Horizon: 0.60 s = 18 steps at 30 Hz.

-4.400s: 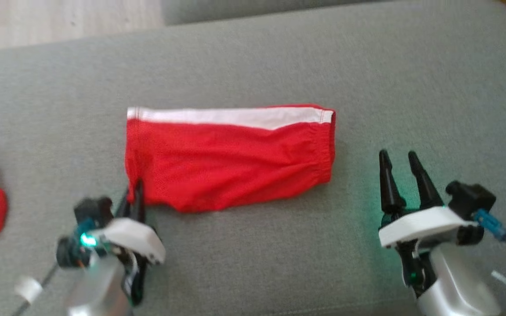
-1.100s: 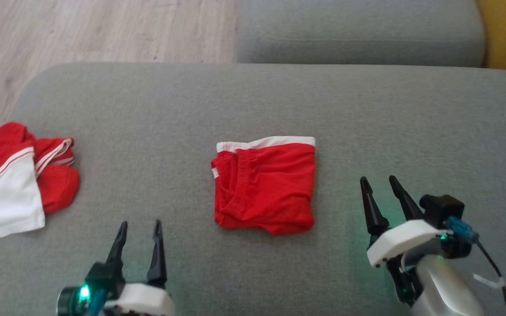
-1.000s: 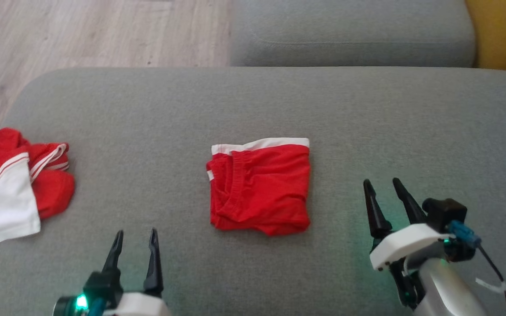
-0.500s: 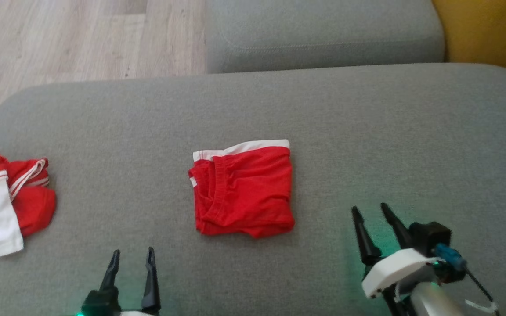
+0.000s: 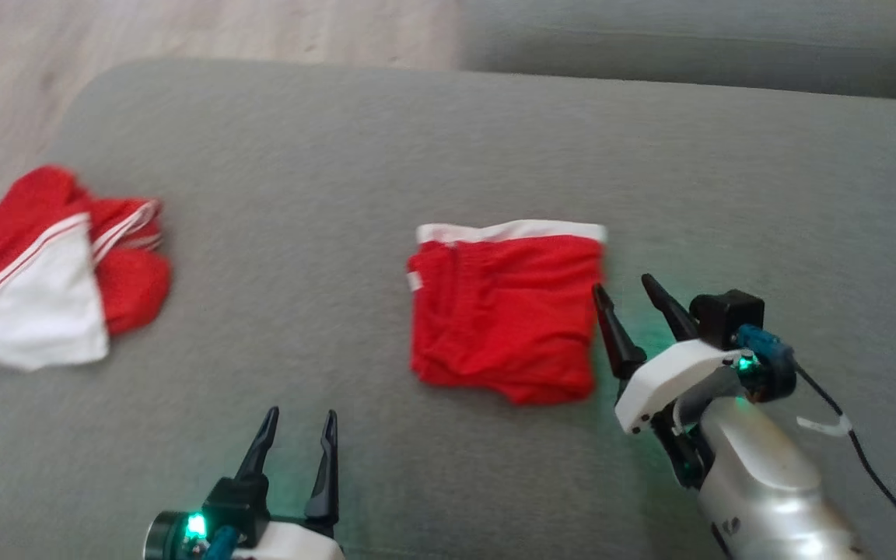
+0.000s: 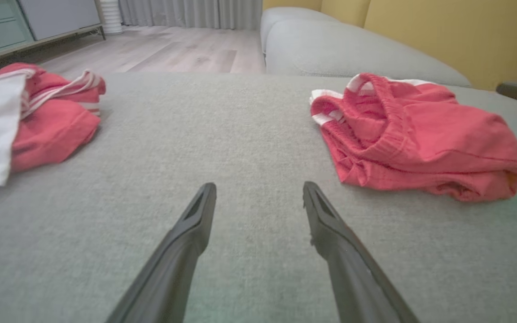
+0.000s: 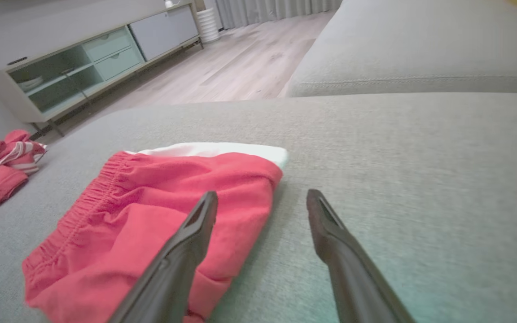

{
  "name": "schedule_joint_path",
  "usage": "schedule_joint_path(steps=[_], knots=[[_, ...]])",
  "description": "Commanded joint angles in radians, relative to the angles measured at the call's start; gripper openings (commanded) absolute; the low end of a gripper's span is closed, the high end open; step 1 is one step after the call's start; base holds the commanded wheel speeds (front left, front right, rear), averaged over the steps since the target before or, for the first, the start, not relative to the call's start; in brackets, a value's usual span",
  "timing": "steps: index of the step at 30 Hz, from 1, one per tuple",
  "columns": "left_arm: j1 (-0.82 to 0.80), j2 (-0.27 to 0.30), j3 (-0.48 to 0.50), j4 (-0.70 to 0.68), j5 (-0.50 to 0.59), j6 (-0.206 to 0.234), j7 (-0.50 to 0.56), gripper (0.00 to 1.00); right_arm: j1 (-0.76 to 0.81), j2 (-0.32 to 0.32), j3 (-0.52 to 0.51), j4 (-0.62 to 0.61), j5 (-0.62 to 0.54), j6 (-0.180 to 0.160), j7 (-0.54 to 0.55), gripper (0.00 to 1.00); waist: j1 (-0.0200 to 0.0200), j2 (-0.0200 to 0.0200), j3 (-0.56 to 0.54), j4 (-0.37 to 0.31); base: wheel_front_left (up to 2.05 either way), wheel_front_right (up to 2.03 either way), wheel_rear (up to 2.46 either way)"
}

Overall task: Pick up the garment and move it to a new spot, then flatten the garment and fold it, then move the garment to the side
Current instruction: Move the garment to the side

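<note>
On the grey sofa cushion (image 5: 448, 155), near its middle, the garment (image 5: 506, 311) lies folded into a compact, roughly square packet. It is red cloth with a white band running along the far edge. A gathered elastic waistband curves down the robot's left side of the packet, as the left wrist view (image 6: 420, 148) shows, with stacked layers visible at that side and along the near edge. The top layer is lightly wrinkled, and the right-hand edge is straight in the right wrist view (image 7: 151, 211). The right gripper (image 5: 621, 285) is positioned just beside that right-hand edge, jaws open with nothing between them. One finger lines up over the cloth in its own wrist view (image 7: 262, 194), and contact cannot be confirmed. The left gripper (image 5: 301, 413) sits nearer the robot, apart from the garment, jaws open and empty above bare cushion (image 6: 259, 186). A second pile of clothing (image 5: 51, 264), red and white, lies crumpled well apart at the cushion's left end. Pale wooden floor (image 5: 183, 31) lies beyond the cushion.
</note>
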<state>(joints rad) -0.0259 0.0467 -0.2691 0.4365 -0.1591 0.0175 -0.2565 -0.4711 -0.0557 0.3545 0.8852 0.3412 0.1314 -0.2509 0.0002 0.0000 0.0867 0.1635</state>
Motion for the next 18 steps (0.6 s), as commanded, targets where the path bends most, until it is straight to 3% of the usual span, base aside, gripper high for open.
schedule_joint_path(steps=[1,3,5,7,8,13,18], knots=[[-0.042,0.004,0.021,-0.02,-0.009,0.0,-0.005,1.0,-0.031,0.005,0.022,0.017,0.007,-0.001,-0.008,1.0,-0.0002,0.0,0.033,0.059,0.0,0.0,0.0],[-0.048,0.004,0.013,-0.015,-0.007,-0.007,-0.005,1.0,-0.049,0.005,0.026,0.069,0.026,-0.001,-0.004,1.0,-0.0002,0.0,0.04,0.085,0.0,0.0,0.0],[-0.052,0.004,0.011,-0.012,-0.005,-0.009,-0.005,1.0,-0.06,0.005,0.035,0.114,0.045,-0.001,0.001,0.87,-0.0002,0.0,0.045,0.1,0.0,0.0,0.0],[-0.053,0.004,0.014,-0.013,-0.005,-0.008,-0.005,1.0,-0.065,0.005,0.056,0.145,0.065,-0.001,0.001,0.18,-0.0002,0.0,0.048,0.104,0.0,0.0,0.0],[-0.052,0.004,0.015,-0.014,-0.004,-0.008,-0.005,1.0,-0.066,0.005,0.067,0.156,0.075,-0.001,0.001,0.0,-0.0002,0.0,0.049,0.104,0.0,0.0,0.0],[-0.051,0.004,0.033,-0.019,0.001,-0.013,-0.005,1.0,-0.085,0.005,0.09,0.173,0.1,-0.001,-0.007,0.0,-0.0002,0.0,0.041,0.05,0.0,0.0,0.0],[-0.053,0.004,0.038,-0.043,0.007,-0.022,-0.005,1.0,-0.078,0.005,0.072,0.135,0.087,-0.001,-0.01,0.0,-0.0002,0.0,0.017,-0.097,0.0,0.0,0.0]])
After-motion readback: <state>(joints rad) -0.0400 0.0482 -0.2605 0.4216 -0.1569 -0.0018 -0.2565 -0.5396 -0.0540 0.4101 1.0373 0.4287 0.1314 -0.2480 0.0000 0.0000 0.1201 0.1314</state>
